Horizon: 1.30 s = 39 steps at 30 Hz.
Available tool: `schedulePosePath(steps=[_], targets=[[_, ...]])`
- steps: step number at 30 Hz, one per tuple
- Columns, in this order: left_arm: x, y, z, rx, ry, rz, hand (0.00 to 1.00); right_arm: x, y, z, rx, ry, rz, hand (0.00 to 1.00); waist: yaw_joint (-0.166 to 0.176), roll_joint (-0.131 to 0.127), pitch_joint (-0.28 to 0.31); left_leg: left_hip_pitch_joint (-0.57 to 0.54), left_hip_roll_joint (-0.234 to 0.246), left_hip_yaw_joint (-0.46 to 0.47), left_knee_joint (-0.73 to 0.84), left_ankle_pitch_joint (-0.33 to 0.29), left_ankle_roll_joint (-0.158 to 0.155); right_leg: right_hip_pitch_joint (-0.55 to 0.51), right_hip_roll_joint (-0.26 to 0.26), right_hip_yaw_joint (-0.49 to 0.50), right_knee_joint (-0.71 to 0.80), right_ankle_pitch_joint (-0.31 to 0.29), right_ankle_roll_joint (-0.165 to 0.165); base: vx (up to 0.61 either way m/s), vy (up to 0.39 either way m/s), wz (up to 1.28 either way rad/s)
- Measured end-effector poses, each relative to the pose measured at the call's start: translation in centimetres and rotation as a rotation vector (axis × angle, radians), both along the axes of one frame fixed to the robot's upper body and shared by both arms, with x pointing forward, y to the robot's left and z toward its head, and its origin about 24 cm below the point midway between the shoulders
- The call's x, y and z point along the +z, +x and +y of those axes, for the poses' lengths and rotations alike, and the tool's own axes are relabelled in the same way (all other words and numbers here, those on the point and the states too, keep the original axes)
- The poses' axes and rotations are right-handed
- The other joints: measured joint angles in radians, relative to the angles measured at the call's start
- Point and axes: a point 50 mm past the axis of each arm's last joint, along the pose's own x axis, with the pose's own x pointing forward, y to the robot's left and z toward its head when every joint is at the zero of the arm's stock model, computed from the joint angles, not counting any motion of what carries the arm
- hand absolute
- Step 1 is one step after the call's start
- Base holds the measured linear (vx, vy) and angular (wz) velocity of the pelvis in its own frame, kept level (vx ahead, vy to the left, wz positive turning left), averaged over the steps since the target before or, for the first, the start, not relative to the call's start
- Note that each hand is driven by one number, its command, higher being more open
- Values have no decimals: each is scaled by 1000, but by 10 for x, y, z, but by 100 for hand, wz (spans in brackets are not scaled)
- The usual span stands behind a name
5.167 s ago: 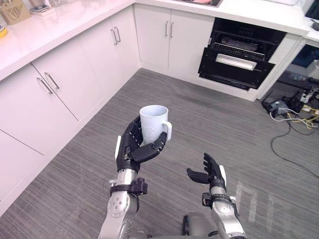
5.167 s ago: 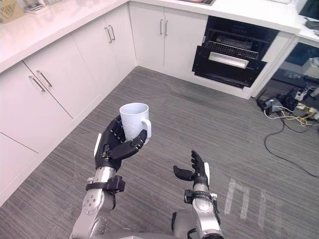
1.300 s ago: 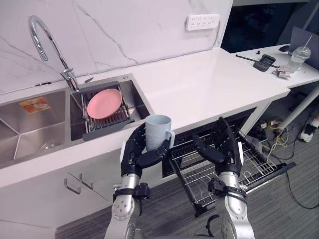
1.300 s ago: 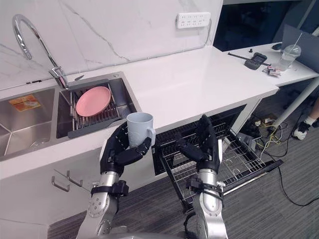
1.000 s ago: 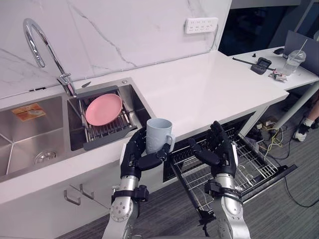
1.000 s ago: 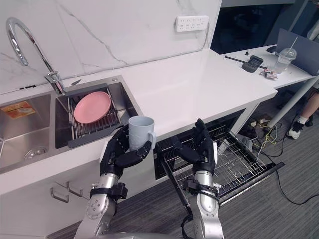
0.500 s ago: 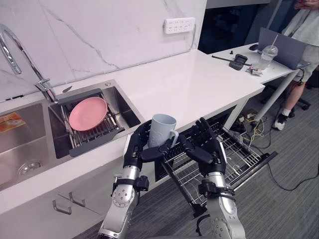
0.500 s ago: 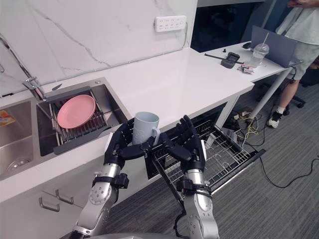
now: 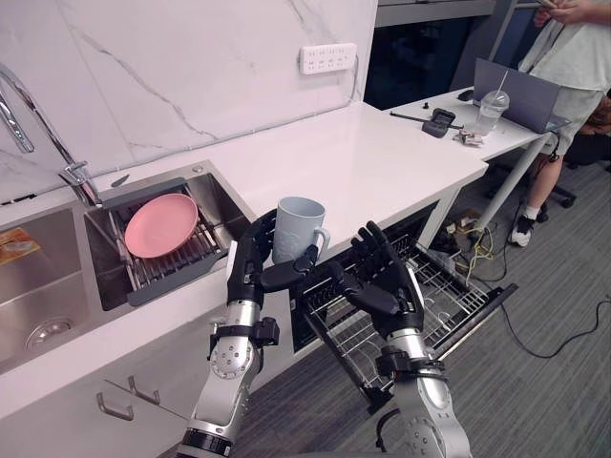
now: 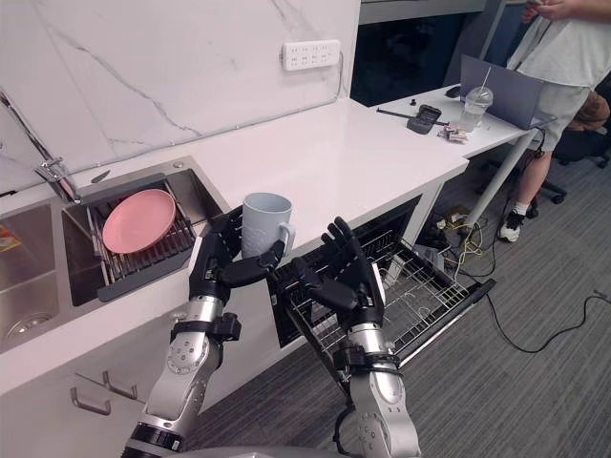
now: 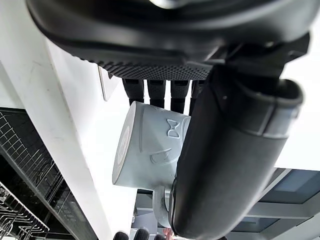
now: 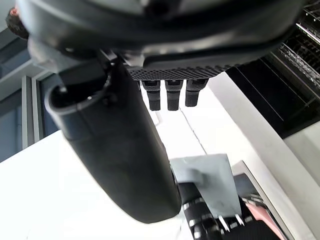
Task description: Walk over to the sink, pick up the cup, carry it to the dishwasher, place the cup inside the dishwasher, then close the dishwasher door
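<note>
In the left hand (image 9: 248,270), the cup (image 9: 296,227), upright.

Cup (image 9: 298,221): lower wall covered by fingers of the left hand (image 9: 248,269). Dishwasher rack (image 9: 458,291): near part behind the right hand (image 9: 391,291) (its back runs under the worktop (image 9: 372,162)). Faucet (image 9: 74,176) and person (image 9: 573,52): cut by the frame edges.

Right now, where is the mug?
In the head views the mug stands upright in the left robot hand at the counter, between the pink plate on its left and the dishwasher rack on its right.
</note>
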Motion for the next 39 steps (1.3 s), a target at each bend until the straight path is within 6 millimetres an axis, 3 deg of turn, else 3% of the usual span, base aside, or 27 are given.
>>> schedulePosePath(steps=[15,32,33,39], targets=[[-5,-5,-27,-131,-3,19,30,11,10,9,45,-9,-55,90,-5,6,-30,-2,-5,-17,-36,27,2,-3,0,-14,-9,5,-2,-12,-7,3],[-4,-9,-43,-206,12,9,30,8,19,6,20,33,-22,90,-1,6,-44,-6,-8,-44,-70,56,1,-7,0,-40,-8,5,-2,-11,-7,4],[-3,-10,-44,-208,13,6,30,7,19,6,19,44,-20,30,0,6,-44,-6,-9,-44,-70,56,0,-8,0,-40,-8,5,-2,0,0,0],[5,-10,-52,-233,45,-36,30,8,20,0,7,76,-24,30,11,4,-46,-9,-9,-48,-70,57,0,-8,-1,-45,-8,5,-3,-2,0,2]])
